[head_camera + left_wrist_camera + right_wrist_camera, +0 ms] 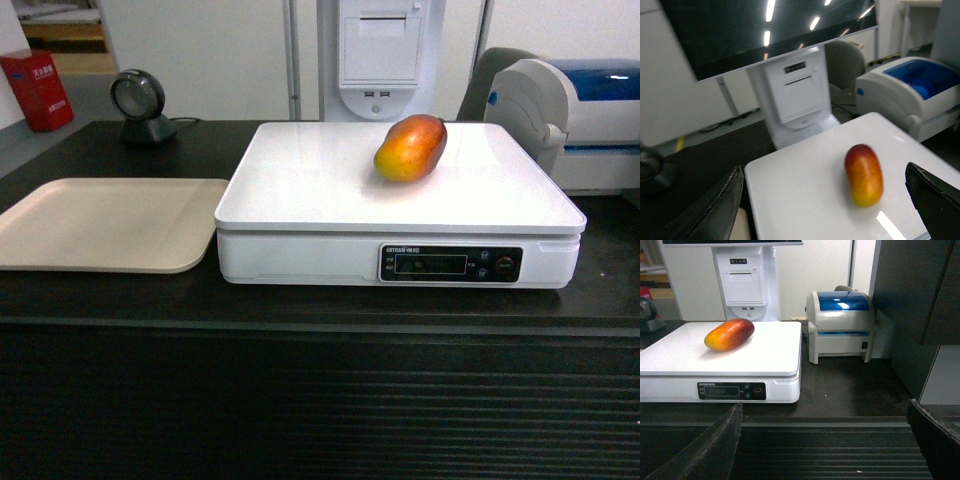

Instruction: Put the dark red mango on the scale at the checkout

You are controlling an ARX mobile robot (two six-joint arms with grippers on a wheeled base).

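Left wrist-mounted: left tool [825,205] splayed back from dark red mango [863,174].

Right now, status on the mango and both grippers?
Left gripper open, empty, back from the scale. Right gripper open, empty, back off the counter. Mango resting on the scale, untouched. Nothing in the way.

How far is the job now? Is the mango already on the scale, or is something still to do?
Done: the dark red mango lies on the white scale on the checkout, apart from the beige tray. In hand: nothing; both wrist views show open fingers holding nothing, and no arm shows in the head view. Left: apparently nothing.
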